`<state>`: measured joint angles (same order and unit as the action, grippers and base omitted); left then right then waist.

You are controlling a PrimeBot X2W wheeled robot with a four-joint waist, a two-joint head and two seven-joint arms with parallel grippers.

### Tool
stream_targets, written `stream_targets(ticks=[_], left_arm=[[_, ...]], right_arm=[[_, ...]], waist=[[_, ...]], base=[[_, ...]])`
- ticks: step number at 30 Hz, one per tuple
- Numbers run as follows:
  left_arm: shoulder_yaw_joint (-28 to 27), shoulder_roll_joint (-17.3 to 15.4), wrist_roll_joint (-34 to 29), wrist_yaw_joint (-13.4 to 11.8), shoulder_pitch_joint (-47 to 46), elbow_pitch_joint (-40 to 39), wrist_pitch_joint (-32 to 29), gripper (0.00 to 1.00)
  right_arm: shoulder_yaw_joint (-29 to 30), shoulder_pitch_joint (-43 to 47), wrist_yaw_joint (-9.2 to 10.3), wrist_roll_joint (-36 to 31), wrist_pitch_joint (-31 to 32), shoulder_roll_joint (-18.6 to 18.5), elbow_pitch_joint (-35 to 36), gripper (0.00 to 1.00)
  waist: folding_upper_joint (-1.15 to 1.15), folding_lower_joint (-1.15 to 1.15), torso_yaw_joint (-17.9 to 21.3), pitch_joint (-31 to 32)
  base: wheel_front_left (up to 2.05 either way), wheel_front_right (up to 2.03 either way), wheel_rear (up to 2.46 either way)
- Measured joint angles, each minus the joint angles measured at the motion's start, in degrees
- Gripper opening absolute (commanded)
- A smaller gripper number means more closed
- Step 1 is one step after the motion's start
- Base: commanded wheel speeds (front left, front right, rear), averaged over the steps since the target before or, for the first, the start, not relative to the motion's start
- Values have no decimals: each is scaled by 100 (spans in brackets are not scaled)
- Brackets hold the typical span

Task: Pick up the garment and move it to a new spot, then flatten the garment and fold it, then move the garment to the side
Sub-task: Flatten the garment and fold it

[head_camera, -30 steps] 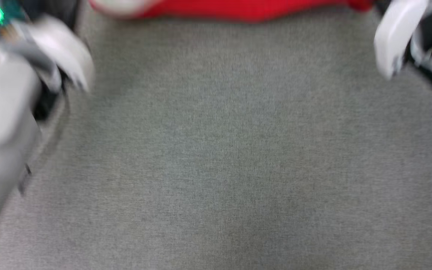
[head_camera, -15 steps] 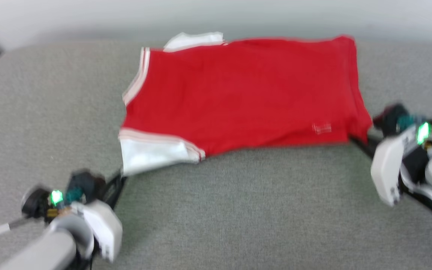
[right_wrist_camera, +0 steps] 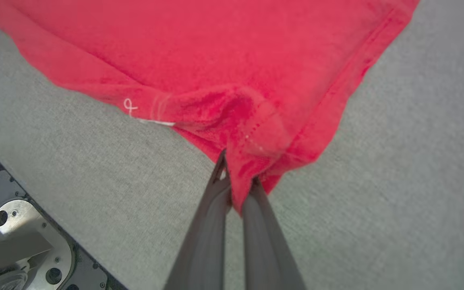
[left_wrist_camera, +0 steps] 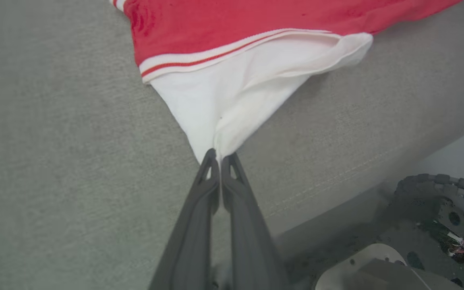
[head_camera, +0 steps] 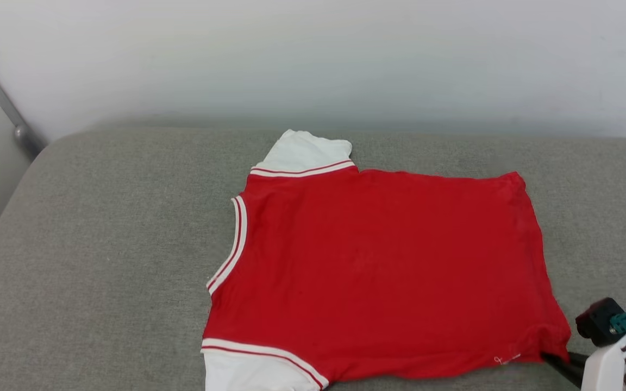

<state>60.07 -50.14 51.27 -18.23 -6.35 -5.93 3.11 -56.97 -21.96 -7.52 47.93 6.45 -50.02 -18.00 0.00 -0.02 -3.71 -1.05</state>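
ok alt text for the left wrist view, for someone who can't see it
The left gripper is shut on the tip of the white sleeve of the garment, which is drawn to a point over a grey cushion. The red body with striped trim lies across the top, and part of the robot's base sits at the lower right.

The shirt is overlooked from the head, forward and down. Its two near corners are shared, seen close from the wrists.
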Motion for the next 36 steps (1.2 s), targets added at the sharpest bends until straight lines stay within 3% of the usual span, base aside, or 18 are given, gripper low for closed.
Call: stream_targets(ticks=[7,14,22,36], left_arm=[[265,-37,89,-96,378,-276,-189,0],[235,-64,4,-31,212,-226,-238,0],[19,-133,-393,325,-753,91,-325,0],[-291,252,-907,1156,-2675,1000,-631,0]], right_arm=[[660,911,0,-91,270,-99,302,0],[1395,1299,0,-365,477,121,498,0],[2252,1357,0,-622,680,393,811,0],[3081,929,0,-1104,1157,681,1351,0]], waist=[[0,0,-11,162],[0,1,-11,189],[0,2,-7,107],[0,3,191,-717]], base=[[0,0,0],[0,0,0],[0,0,0],[0,0,0]])
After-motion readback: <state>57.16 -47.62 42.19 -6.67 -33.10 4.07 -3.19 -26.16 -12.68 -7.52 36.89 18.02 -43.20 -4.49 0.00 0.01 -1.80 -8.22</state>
